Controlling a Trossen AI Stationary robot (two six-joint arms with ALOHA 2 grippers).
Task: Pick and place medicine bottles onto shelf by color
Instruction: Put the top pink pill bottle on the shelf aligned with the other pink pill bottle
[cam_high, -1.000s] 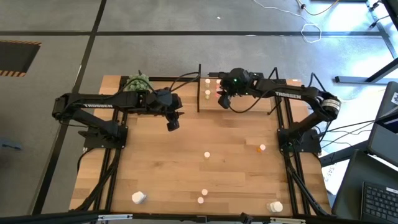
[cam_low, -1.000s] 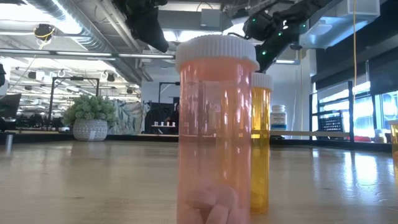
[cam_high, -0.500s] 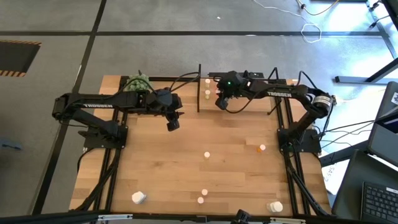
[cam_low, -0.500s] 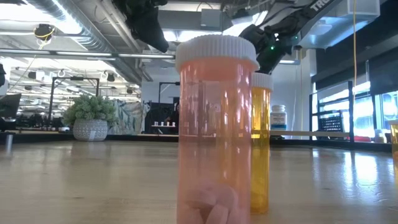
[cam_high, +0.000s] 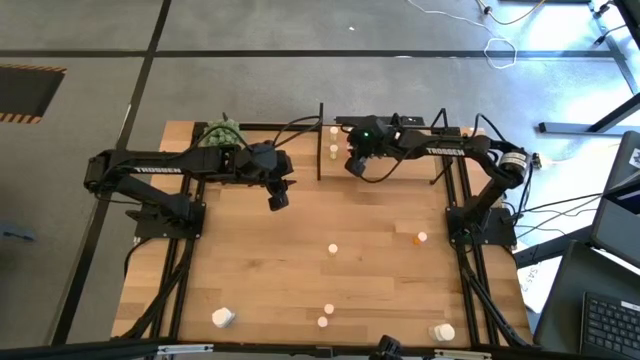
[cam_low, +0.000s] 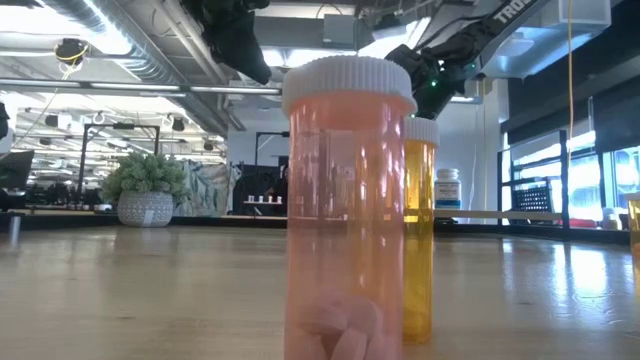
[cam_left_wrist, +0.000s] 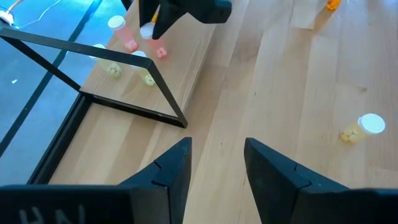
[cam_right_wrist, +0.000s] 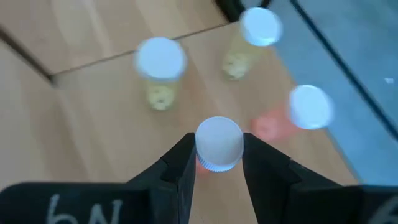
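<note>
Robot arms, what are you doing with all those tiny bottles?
The right pincer holds a pink, white-capped medicine bottle over the shelf at the table's far edge, where two yellow bottles and another pink bottle already stand. The left pincer hovers open and empty over the table. More bottles wait on the table.

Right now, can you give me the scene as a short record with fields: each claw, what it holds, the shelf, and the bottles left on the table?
right claw: over the shelf, shut on a pink bottle
left claw: open, empty, above the table beside the shelf
on shelf: two yellow bottles, one pink bottle
on table: several bottles, among them one orange bottle
</note>
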